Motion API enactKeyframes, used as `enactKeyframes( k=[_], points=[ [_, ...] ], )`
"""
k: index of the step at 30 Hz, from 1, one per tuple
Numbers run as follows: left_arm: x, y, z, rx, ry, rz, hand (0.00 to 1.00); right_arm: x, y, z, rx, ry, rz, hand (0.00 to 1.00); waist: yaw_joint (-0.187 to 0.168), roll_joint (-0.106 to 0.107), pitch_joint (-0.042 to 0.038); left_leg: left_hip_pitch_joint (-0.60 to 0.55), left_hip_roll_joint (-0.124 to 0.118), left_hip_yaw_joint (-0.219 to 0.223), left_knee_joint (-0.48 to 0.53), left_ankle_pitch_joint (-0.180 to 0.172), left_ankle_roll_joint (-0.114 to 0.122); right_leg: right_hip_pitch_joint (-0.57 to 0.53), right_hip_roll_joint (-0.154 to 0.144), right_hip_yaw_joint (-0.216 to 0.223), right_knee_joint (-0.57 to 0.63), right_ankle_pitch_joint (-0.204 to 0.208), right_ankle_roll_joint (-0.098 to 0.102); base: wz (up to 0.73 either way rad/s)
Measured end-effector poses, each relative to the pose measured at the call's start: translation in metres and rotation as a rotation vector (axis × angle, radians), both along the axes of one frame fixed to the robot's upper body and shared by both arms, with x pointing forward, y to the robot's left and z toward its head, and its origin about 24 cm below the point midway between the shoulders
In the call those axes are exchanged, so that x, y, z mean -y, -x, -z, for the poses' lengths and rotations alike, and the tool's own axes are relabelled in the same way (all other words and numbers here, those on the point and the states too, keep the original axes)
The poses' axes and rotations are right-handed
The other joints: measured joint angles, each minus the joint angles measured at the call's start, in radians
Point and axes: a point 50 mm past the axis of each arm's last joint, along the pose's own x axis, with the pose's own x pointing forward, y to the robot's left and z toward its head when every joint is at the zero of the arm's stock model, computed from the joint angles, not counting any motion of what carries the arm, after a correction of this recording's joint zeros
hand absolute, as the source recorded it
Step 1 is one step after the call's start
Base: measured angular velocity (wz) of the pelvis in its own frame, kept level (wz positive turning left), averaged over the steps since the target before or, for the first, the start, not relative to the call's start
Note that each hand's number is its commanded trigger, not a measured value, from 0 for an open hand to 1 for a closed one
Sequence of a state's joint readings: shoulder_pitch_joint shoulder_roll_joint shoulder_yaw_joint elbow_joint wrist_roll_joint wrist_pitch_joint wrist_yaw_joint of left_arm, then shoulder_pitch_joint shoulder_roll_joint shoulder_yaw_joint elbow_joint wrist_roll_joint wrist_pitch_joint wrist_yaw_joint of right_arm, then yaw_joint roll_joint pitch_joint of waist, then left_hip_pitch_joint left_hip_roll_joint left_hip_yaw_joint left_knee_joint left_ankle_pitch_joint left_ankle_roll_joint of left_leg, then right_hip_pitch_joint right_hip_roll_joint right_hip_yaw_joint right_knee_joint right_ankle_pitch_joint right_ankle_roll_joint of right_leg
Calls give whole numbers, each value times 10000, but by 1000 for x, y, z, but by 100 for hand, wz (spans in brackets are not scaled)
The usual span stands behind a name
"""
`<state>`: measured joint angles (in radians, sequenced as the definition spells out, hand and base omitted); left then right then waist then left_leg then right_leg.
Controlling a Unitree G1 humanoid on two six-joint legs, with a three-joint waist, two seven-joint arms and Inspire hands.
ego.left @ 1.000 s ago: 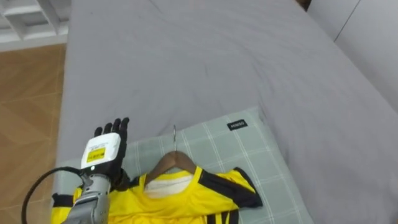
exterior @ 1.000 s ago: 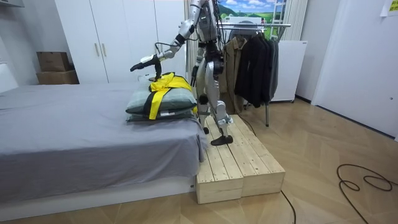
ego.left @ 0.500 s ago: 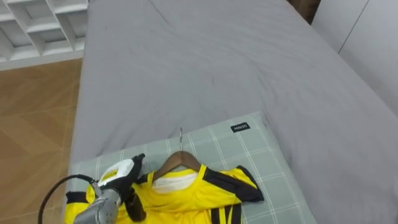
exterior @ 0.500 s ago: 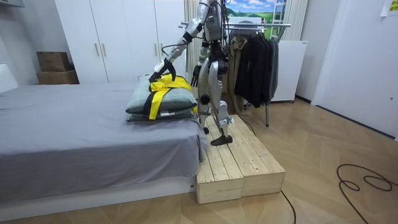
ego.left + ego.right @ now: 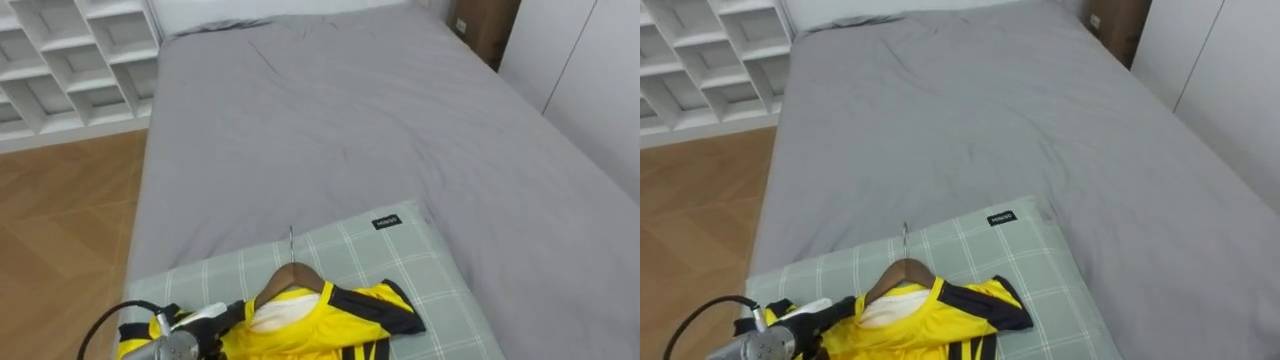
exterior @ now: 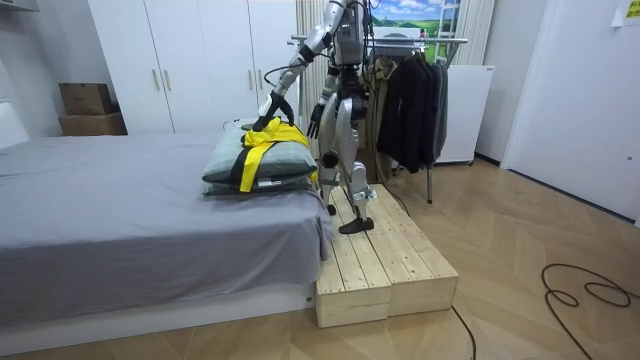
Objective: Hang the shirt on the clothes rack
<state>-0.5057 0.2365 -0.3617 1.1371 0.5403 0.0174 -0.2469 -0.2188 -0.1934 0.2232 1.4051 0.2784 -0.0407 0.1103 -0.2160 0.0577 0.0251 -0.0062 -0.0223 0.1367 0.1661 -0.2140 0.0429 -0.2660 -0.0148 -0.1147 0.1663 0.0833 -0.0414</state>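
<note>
Left eye view: atop the pillow [image 5: 400,262], the left hand [image 5: 205,318] lies on the yellow shirt [image 5: 322,322] beside the hanger [image 5: 292,276]; its grip cannot be told.

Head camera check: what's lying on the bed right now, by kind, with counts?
Checked pillow: 1
Yellow shirt: 1
Wooden hanger: 1
Total: 3
</note>
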Motion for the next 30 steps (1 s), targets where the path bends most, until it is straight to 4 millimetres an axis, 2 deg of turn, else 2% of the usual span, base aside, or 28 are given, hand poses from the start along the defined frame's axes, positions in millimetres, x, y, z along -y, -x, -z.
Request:
enactKeyframes(
  k=[11, 18, 21, 27, 30],
  points=[
    [-4, 1, 1, -44, -308, -84, 0, 3, 9, 2, -323, 219, 321, 0, 51, 94, -7, 150, 12, 15, -19, -16, 20, 200, 34, 38, -159, 59, 29, -1],
    [-13, -5, -6, 1317, -612, -879, 0, 5, 14, 4, -379, 209, 657, 0, 259, 94, -8, 150, 9, 47, -35, -18, 21, 170, 53, 112, -156, 100, -15, -2],
    [-18, -8, -10, 2041, -1001, -1095, 0, 5, 13, 3, -339, 290, 681, 0, 350, 56, -1, 107, -2, 149, -33, -18, 23, 93, 72, 209, -147, 127, 0, -8],
    [-28, -7, -12, 3230, -1403, -1996, 0, 0, 10, 4, -247, 238, 475, 0, 325, -151, 21, -152, -4, 179, 10, -18, 24, -144, 68, 236, -161, 163, 12, -1],
    [-30, -4, -10, 3493, -1583, -2271, 0, 0, 7, 3, -188, 254, 396, 0, 294, -187, 34, -201, 2, 179, 6, -18, 24, -183, 71, 227, -178, 180, -4, 0]
  ],
)
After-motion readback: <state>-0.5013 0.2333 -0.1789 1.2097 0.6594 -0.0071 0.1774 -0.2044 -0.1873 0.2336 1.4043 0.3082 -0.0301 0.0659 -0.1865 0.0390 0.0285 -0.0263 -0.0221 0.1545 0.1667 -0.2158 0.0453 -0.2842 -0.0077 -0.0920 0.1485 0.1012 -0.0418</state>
